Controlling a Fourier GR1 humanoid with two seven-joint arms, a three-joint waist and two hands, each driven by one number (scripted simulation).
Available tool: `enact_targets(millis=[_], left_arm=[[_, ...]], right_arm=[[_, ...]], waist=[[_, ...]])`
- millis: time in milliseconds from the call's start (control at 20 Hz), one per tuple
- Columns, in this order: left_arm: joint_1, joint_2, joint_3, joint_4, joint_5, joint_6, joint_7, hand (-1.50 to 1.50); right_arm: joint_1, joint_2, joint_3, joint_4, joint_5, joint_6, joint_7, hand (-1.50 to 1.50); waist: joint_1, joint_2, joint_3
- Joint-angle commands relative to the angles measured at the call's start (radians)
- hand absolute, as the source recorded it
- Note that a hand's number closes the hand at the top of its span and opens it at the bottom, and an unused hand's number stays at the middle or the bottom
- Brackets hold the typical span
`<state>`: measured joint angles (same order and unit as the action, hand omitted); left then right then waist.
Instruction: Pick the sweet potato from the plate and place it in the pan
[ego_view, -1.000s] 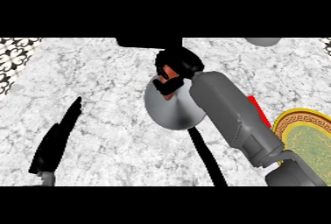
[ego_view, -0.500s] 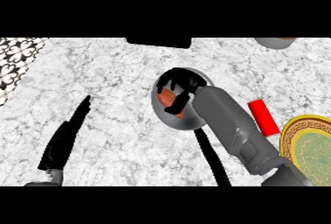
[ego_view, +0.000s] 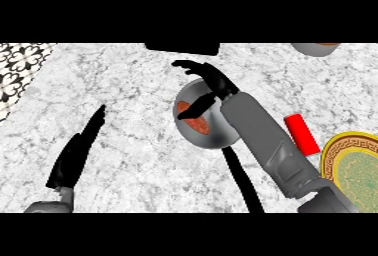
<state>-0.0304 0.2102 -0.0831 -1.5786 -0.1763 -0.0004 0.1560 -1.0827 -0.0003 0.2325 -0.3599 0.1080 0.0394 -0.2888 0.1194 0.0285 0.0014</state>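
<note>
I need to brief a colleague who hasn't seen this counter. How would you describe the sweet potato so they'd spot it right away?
Start at the grey marble counter and find the round grey pan with a long black handle near its middle. The sweet potato lies inside the pan, by its left wall, under the right robot hand. It is the only reddish-orange lump there; the red block is flat and lies outside.

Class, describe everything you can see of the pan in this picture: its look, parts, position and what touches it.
The pan is a round, grey, metallic-looking bowl with a long, thin black handle running toward the view's lower edge. It sits upright on the marbled counter, left of the red block and the plate. The reddish-orange sweet potato lies inside, near its left wall. The right robot hand is open over its far rim, and the grey forearm hides the pan's right side.
</note>
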Motion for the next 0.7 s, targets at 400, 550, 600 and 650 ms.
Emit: enact_targets(millis=[400,550,600,650], left_arm=[[0.047,0.017,0.030,0.002,-0.012,0.011,-0.029,0.00],[0.030,0.004,0.039,0.019,0.007,0.009,-0.048,0.00],[0.044,-0.014,0.014,-0.008,-0.023,0.035,-0.027,0.00],[0.029,-0.003,0.037,0.006,0.006,0.013,-0.005,0.00]], right_arm=[[-0.049,-0.097,-0.236,0.127,-0.178,-0.123,-0.079,-1.50],[-0.080,-0.200,-0.260,0.157,-0.187,-0.041,-0.100,-1.50],[-0.056,-0.254,-0.260,0.149,-0.184,0.008,-0.143,-1.50],[-0.063,-0.265,-0.263,0.152,-0.184,0.020,-0.160,-1.50]], waist=[[-0.052,-0.002,0.000],[-0.043,0.006,0.000],[-0.049,0.003,0.001],[-0.055,0.001,0.001]])
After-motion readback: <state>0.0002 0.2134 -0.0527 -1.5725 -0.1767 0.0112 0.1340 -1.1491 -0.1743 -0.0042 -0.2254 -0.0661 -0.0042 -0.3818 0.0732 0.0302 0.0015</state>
